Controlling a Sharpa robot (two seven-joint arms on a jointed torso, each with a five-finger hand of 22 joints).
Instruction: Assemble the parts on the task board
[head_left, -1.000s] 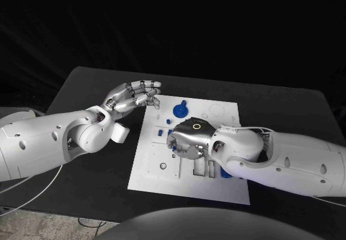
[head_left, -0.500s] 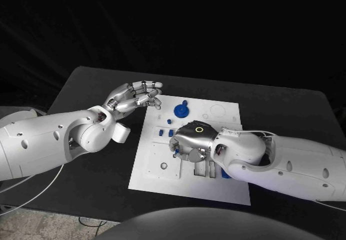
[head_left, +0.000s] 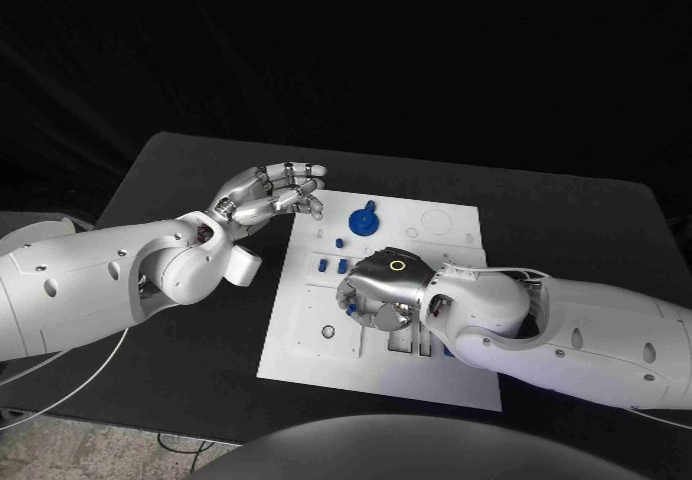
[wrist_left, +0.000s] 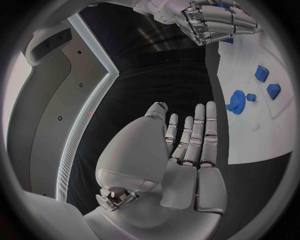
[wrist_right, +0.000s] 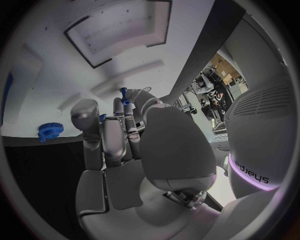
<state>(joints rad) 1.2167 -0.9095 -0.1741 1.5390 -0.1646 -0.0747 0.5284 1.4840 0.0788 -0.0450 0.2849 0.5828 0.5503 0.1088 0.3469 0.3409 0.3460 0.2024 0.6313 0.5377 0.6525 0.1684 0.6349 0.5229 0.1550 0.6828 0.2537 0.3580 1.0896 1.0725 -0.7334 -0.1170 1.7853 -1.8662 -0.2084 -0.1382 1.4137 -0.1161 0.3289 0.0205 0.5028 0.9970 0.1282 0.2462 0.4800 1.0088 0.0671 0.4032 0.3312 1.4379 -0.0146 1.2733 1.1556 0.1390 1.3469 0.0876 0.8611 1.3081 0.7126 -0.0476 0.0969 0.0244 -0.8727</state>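
1. The white task board (head_left: 378, 372) lay flat in the middle of the black bench (head_left: 173, 180), with small blue parts spread over its far half.
2. The left robot hand (head_left: 271, 194) hovered above the bench just off the board's far left corner. Its fingers were extended side by side and lightly curled, with nothing in them, as the left wrist view showed (wrist_left: 181, 145).
3. The right robot hand (head_left: 382, 290) was down over the middle of the board, back upward, fingers curled in underneath.
4. In the right wrist view, this right hand's fingers (wrist_right: 119, 135) were drawn together over the board, with a small blue part (wrist_right: 125, 97) showing at their tips. Whether the hand gripped that part or merely touched it, I could not tell.
5. A blue gear (head_left: 364, 217) with a small knob beside it sat on the far part of the board, well apart from both hands.
6. Two small blue blocks (head_left: 343, 266) lay on the board just beside the right hand, on its left-arm side. A smaller blue piece (head_left: 339, 242) lay between them and the gear.
7. A pale rectangular recess (head_left: 329, 325) with a round hole in it occupied the near left part of the board.
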